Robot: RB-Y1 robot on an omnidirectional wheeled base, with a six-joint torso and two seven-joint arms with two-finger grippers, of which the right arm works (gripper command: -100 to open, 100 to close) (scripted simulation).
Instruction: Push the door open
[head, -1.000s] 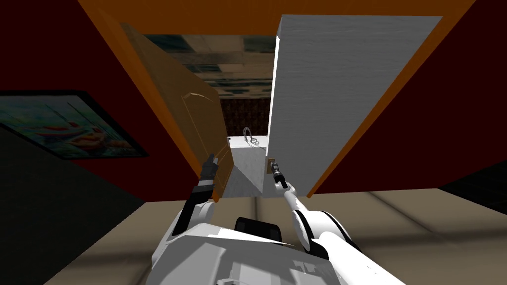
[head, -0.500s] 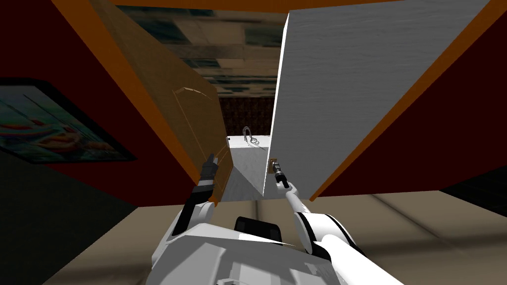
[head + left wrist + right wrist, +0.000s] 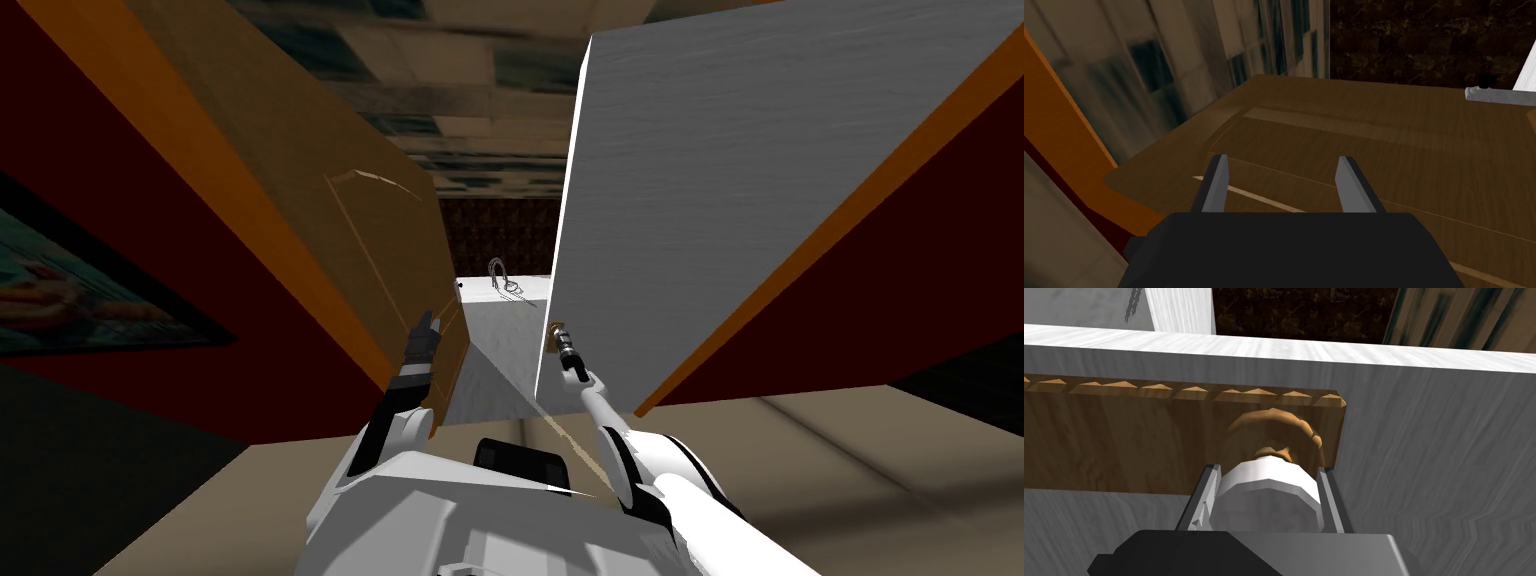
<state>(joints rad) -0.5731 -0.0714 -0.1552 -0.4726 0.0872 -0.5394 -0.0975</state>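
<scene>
While right gripper (image 3: 1269,469) is clamping fingers on white knob (image 3: 1267,485), grey door (image 3: 700,180) is standing ajar straight ahead of that hand. Knob is sitting on brown plate (image 3: 1124,443) near door's free edge. Knob axis is pointing along fingers, into door face, so push is likely running straight forward. Left gripper (image 3: 1281,167) is hovering with fingers spread and empty, just beside brown door (image 3: 1349,130); contact there is probably lacking, view poor. Right arm is lying nearer.

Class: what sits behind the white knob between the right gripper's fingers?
A round brown collar on a brown plate, mounted on the grey door. The knob hides part of the collar.
</scene>
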